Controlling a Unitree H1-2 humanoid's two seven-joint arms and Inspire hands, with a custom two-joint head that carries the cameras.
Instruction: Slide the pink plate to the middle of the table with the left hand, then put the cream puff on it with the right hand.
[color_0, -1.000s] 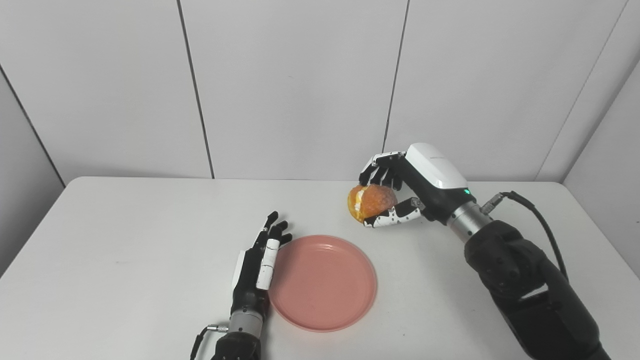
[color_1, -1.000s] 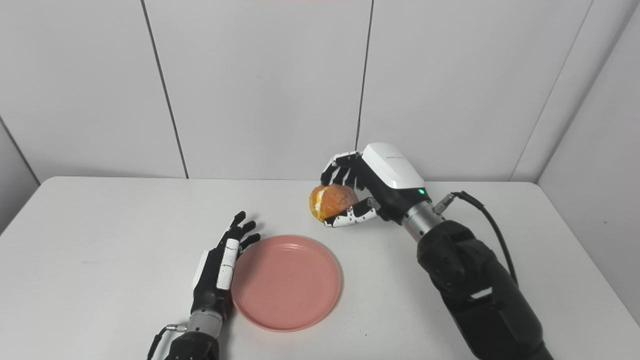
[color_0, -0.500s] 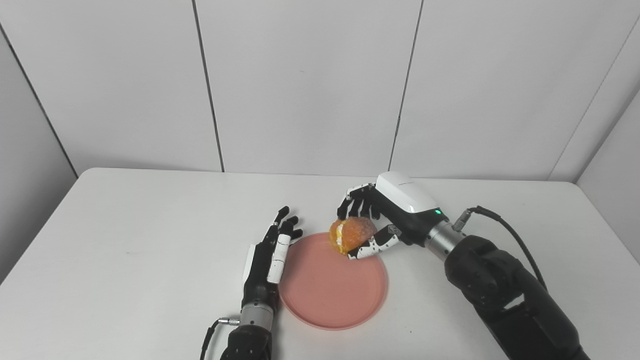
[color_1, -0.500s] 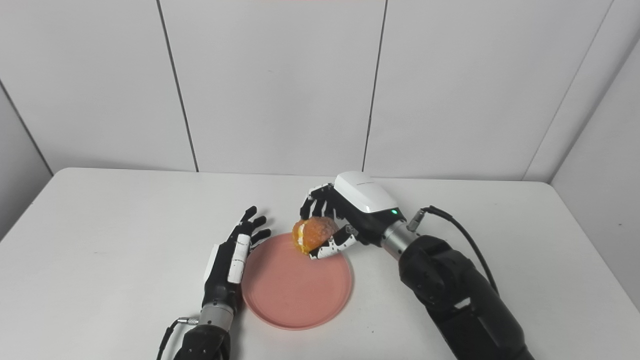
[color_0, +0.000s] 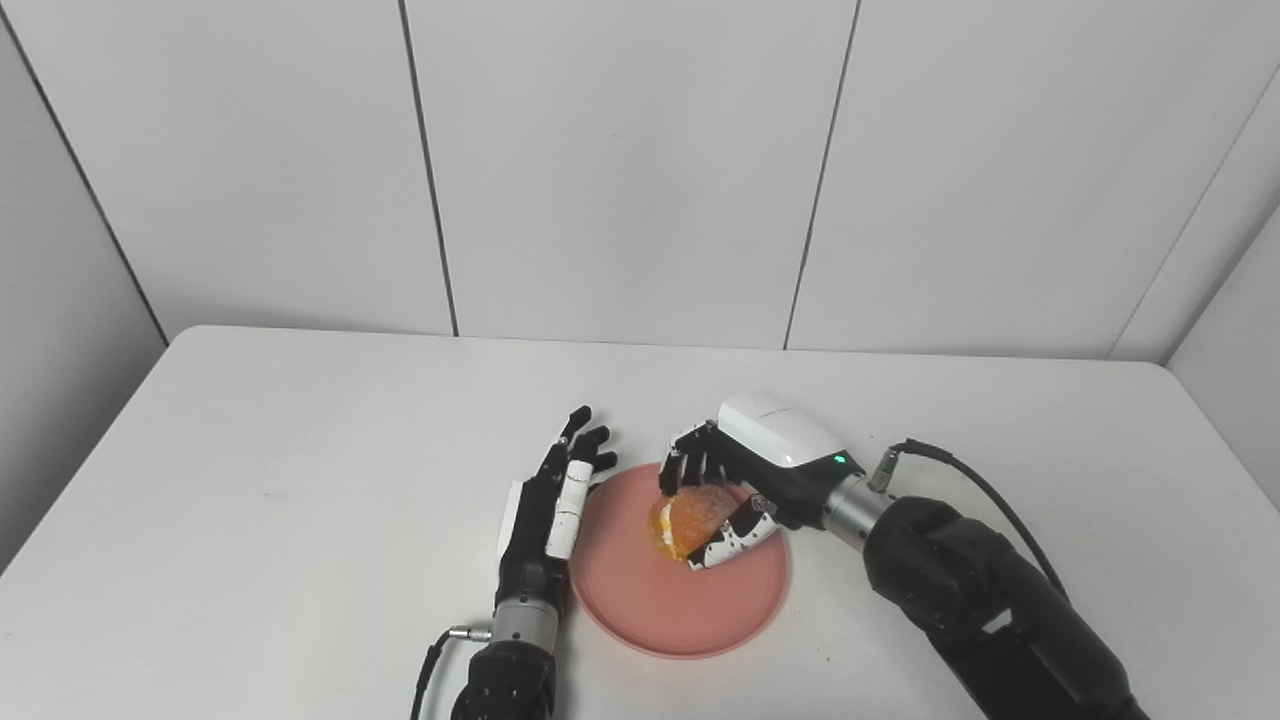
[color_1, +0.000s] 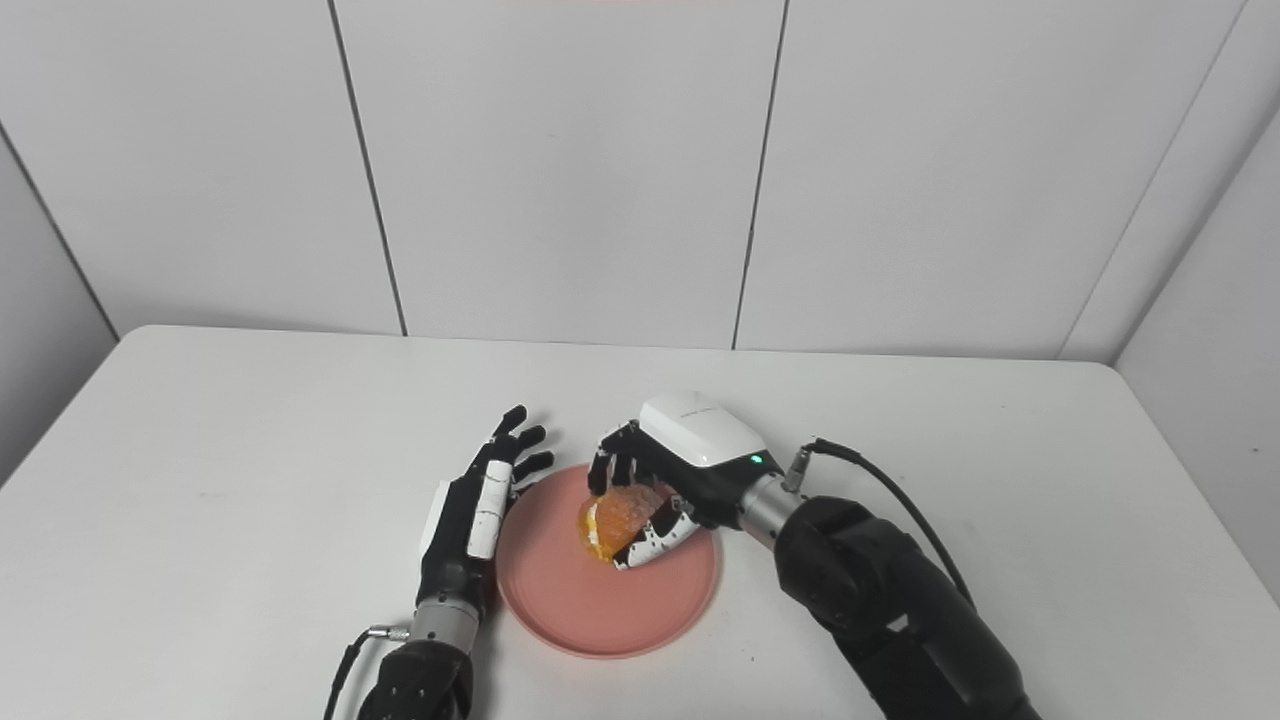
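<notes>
Since a second ago my right hand (color_0: 735, 490) dropped from above the table to the plate (color_0: 655, 625), puff (color_0: 688, 520) clamped, low over its middle. Risk: opening early, I'd guess puff rolls off. Left hand (color_0: 545, 510) spread flat, touching plate's left rim.

Round pink plastic plate (color_0: 640, 620): smooth, faint sheen; orange cream puff (color_0: 688, 515): rough, crumbly crust; white table (color_0: 280, 470): matt, smooth; right hand (color_0: 745, 480): glossy white plastic shell, black fingers, bare metal wrist; left hand (color_0: 545, 515): matt black, white plastic inserts.
</notes>
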